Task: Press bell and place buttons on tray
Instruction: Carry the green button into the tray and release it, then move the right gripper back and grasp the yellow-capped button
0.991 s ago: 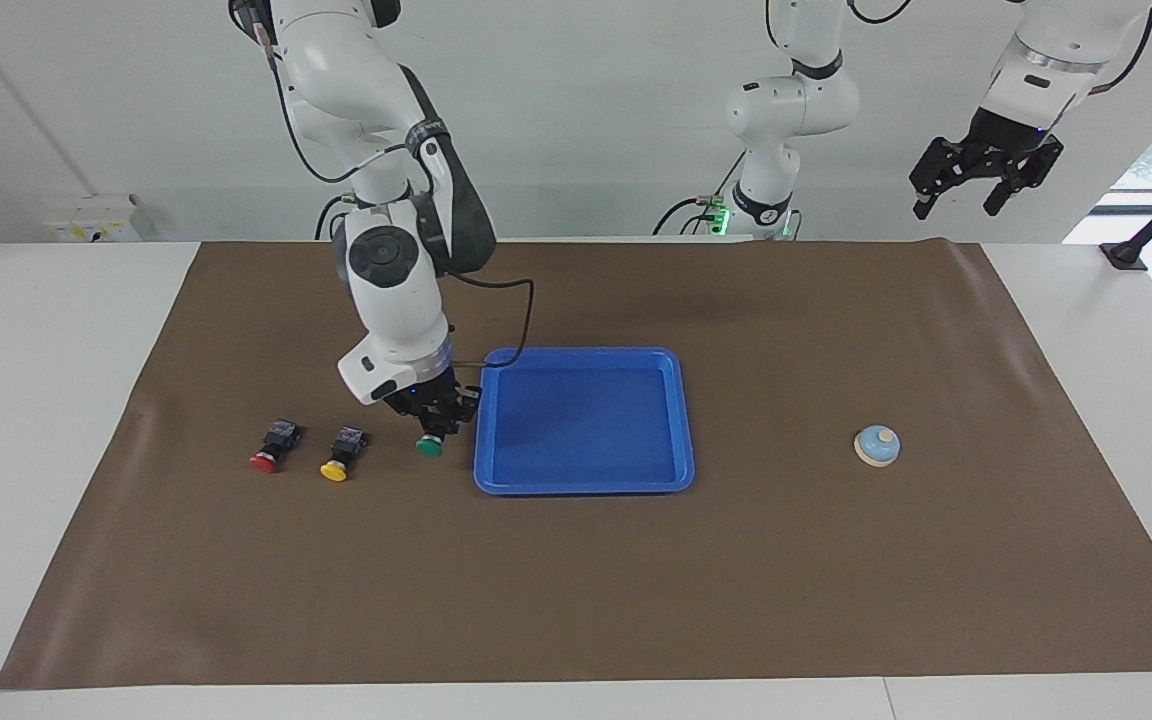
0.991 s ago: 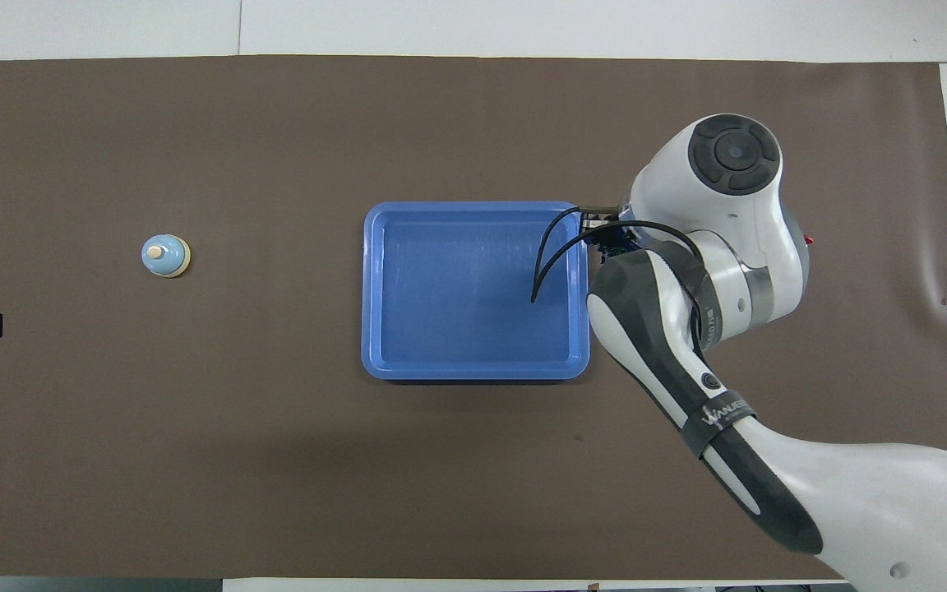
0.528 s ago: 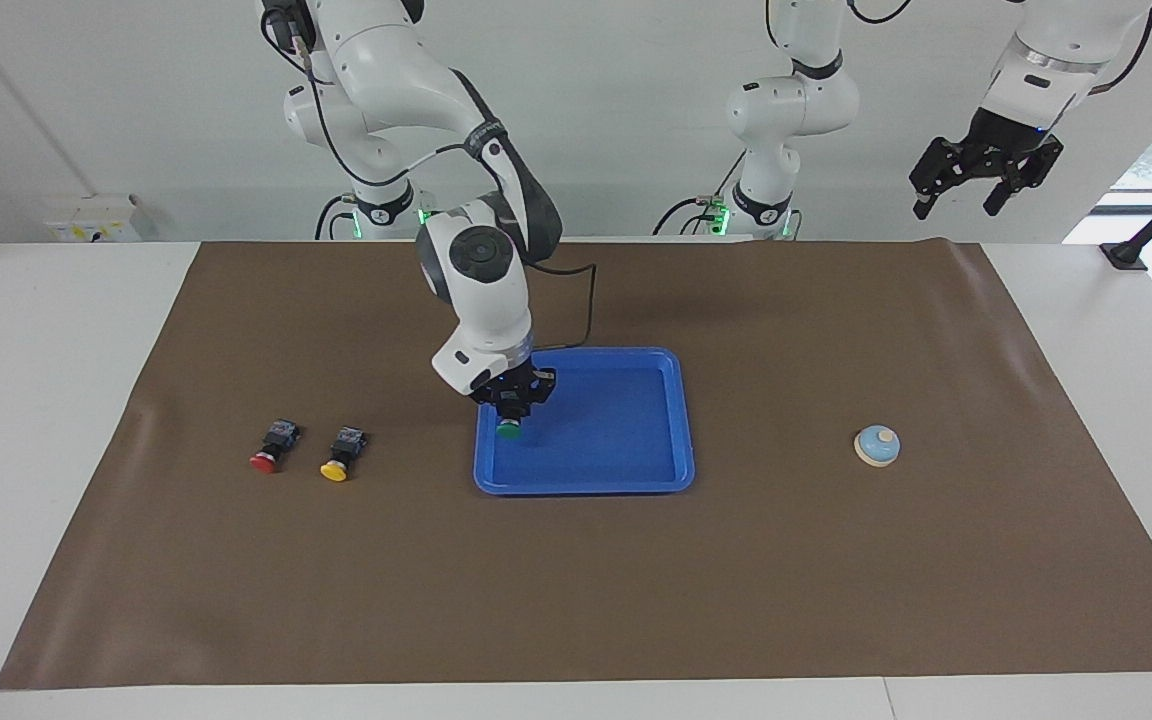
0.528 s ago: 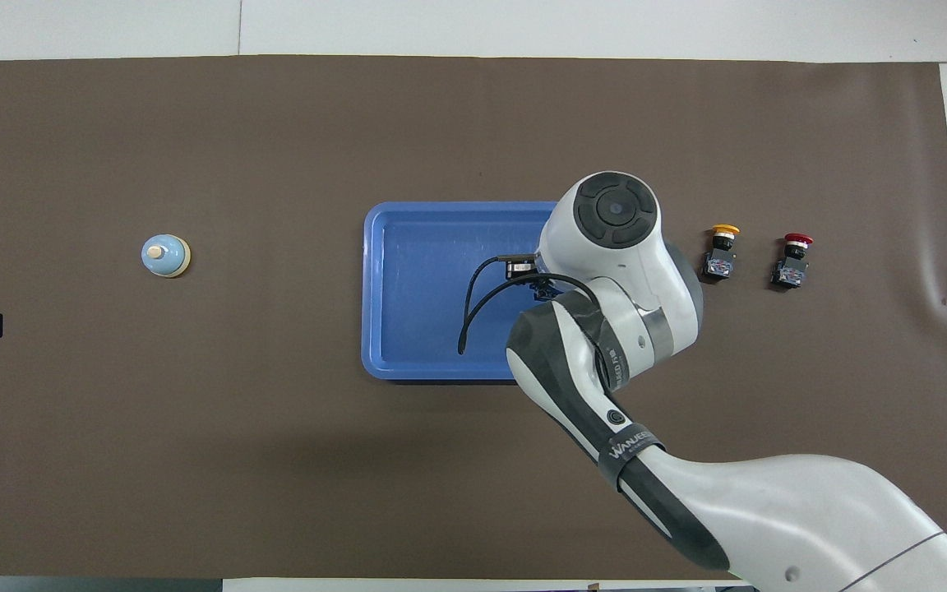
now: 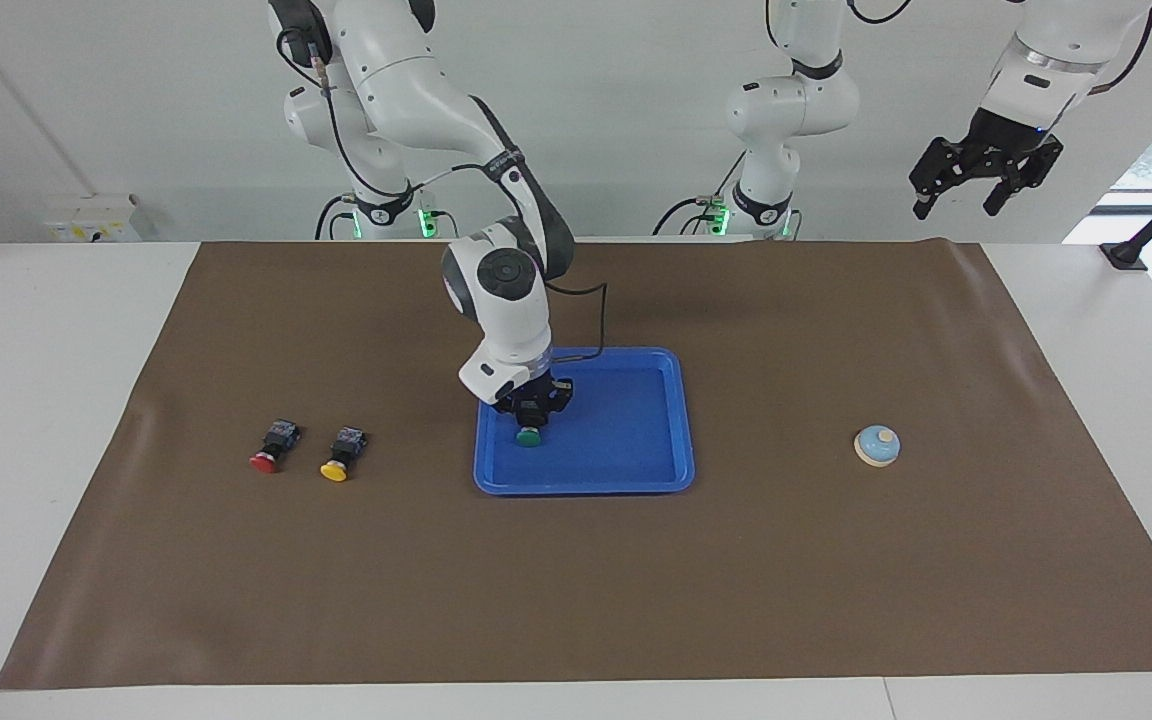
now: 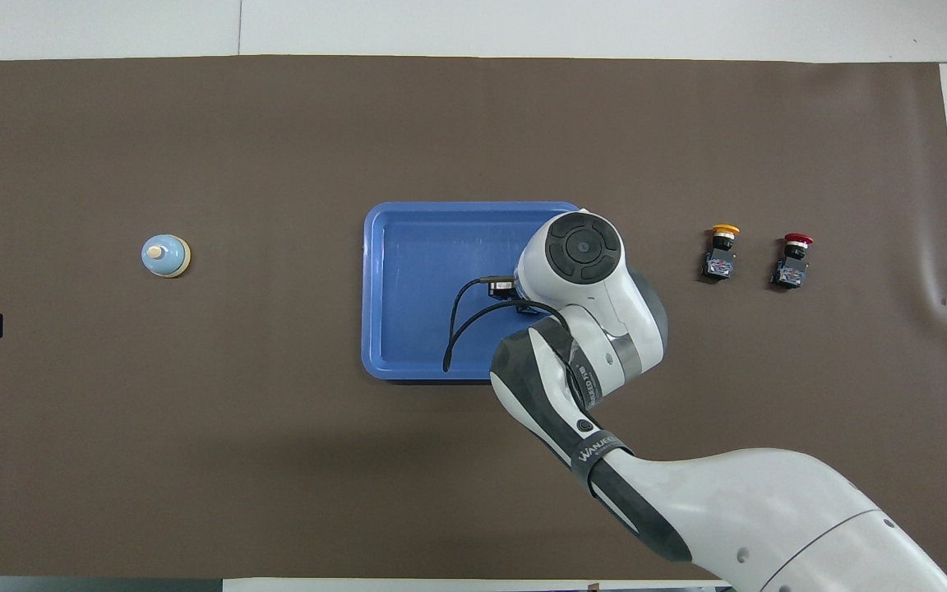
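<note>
My right gripper point(image 5: 532, 418) is shut on the green button point(image 5: 528, 437) and holds it low inside the blue tray point(image 5: 678, 420), at the tray's end toward the right arm. In the overhead view my right arm's wrist hides the gripper and the green button over the tray point(image 6: 371, 288). The yellow button point(image 5: 340, 455) point(image 6: 720, 252) and the red button point(image 5: 271, 448) point(image 6: 792, 261) lie on their sides on the mat beside the tray, toward the right arm's end. The light-blue bell point(image 5: 877, 445) point(image 6: 165, 256) stands toward the left arm's end. My left gripper point(image 5: 958, 200) waits open, raised high.
A brown mat point(image 5: 576, 600) covers most of the white table point(image 5: 36, 400). The right arm's black cable point(image 6: 461, 329) hangs over the tray.
My right gripper has carried the green button from the mat beside the yellow button over the tray's rim and lowered it inside the tray. The left arm has not moved.
</note>
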Robot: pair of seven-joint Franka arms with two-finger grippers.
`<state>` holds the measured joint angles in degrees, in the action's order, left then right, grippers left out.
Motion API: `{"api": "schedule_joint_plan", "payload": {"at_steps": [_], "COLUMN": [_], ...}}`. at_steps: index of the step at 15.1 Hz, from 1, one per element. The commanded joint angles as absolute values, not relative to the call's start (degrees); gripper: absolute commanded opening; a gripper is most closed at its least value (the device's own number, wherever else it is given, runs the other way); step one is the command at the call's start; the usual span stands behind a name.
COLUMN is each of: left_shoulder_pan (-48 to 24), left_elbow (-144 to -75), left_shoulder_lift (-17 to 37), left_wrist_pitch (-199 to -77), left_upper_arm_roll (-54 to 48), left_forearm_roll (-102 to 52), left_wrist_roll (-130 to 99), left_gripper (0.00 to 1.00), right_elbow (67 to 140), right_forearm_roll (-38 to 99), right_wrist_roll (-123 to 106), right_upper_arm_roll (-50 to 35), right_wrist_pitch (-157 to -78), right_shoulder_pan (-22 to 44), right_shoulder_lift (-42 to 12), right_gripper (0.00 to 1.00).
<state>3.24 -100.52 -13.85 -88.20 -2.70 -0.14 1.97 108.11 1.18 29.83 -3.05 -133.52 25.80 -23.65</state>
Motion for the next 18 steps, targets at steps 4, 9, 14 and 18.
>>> {"api": "schedule_joint_plan", "payload": {"at_steps": [4, 9, 14, 18], "left_shoulder_pan": [3.2, 3.2, 3.2, 3.2], "left_elbow": [-100.5, -100.5, -100.5, -100.5], "left_shoulder_lift": [-14.4, -14.4, -14.4, -14.4], "left_wrist_pitch": [-87.5, -87.4, -87.4, -87.4], "left_upper_arm_roll": [-2.5, -2.5, -2.5, -2.5], "left_forearm_roll": [-0.5, -0.5, -0.5, -0.5], "left_wrist_roll": [2.3, 2.3, 2.3, 2.3], "left_gripper": [1.00, 1.00, 1.00, 1.00], "right_elbow": [109.6, 105.8, 102.6, 102.7], "right_forearm_roll": [1.8, 1.9, 1.6, 0.6], "right_wrist_roll": [36.5, 37.4, 36.8, 32.7], "right_upper_arm_roll": [-3.0, -2.9, -2.0, -1.7], "right_wrist_pitch": [-133.9, -125.3, -119.4, -117.9], "right_shoulder_pan": [27.1, 26.0, 20.6, 15.1], "right_shoulder_lift": [-23.0, -19.9, -16.8, -16.3], "right_gripper": [1.00, 1.00, 1.00, 1.00]}}
